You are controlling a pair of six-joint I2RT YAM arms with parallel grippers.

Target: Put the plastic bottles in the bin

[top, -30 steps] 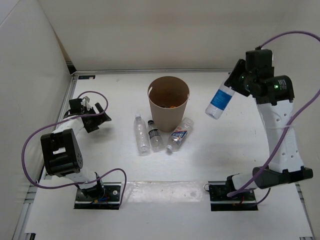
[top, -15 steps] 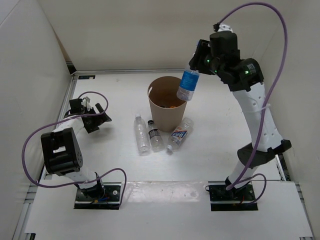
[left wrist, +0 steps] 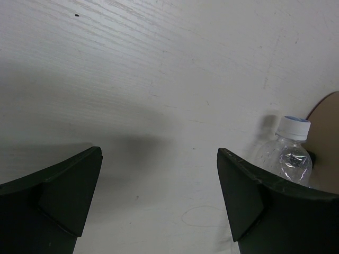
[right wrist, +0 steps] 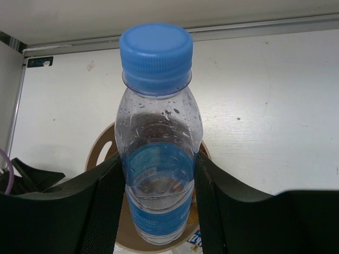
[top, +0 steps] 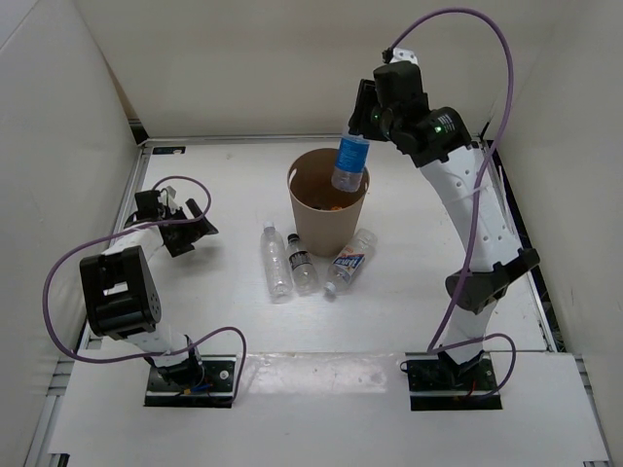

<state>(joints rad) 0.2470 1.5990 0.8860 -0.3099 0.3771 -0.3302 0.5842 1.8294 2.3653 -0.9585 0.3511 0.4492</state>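
Left pincer (top: 200,226): its jaws stood wide apart with nothing between them, low over the table (top: 428,243) at the left, well away from the bin (top: 304,216), which left the other arm room to work.
Bottles on the table: 3 lay on their sides just in front of the bin. They were a white-capped bottle (top: 275,261), a black-capped bottle (top: 302,265) beside it, and a labelled bottle (top: 348,261) slanting in at the bin's foot, touching it or nearly so. My left wrist view showed the white cap close ahead, so I judged that one the natural pick for that arm.
Bin: it stood upright mid-table with its mouth open upward. Something orange (top: 336,204) lay at the bottom, too small for me to name.
Blue-capped bottle (top: 347,165): it hung tilted over the far right part of the bin's mouth. I could not tell whether its lower end had passed the rim.
Right pincer (top: 362,126): it was clamped on that bottle's labelled body, 1 finger on each side, with the cap end pointing toward my wrist. I judged that this grip let the base lead into the opening.
Progress: by my reckoning, 1 of 4 was in hand above the bin and 3 had yet to be picked up.
Next: parting the fingers should drop it. The risk I saw was the bottle catching the far rim, since it sat off-centre.
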